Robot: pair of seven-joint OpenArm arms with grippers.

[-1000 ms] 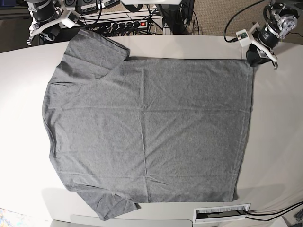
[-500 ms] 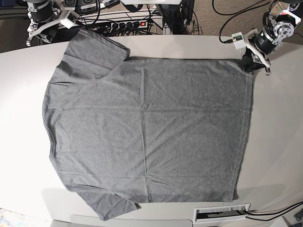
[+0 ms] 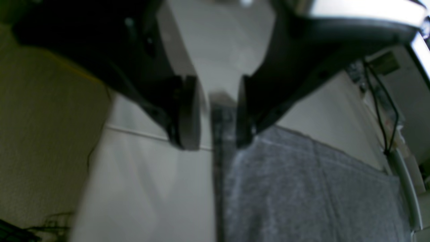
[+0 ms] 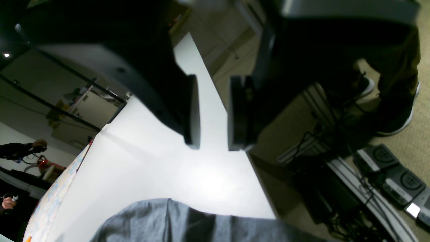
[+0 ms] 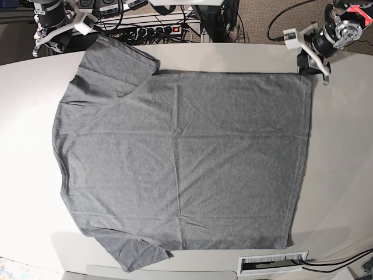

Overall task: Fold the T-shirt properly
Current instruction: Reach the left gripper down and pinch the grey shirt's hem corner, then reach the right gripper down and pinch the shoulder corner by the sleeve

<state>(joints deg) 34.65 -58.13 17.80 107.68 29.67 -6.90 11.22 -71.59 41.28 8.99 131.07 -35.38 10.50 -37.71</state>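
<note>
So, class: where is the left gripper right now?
In the base view the left gripper is at top right, above the T-shirt's far hem corner.

I am looking at a T-shirt [image 5: 180,157] of matt, heathered grey cloth, softly creased, lying on a smooth white table [image 5: 341,163] that is catching a faint sheen. At upper right, the left gripper [image 3: 215,124] is showing dark matt plastic fingers [image 3: 188,114]; beyond the table, rough beige carpet [image 5: 262,17] is showing.

T-shirt [image 5: 180,157] covering most of table [image 5: 344,151], bare margins around
</note>
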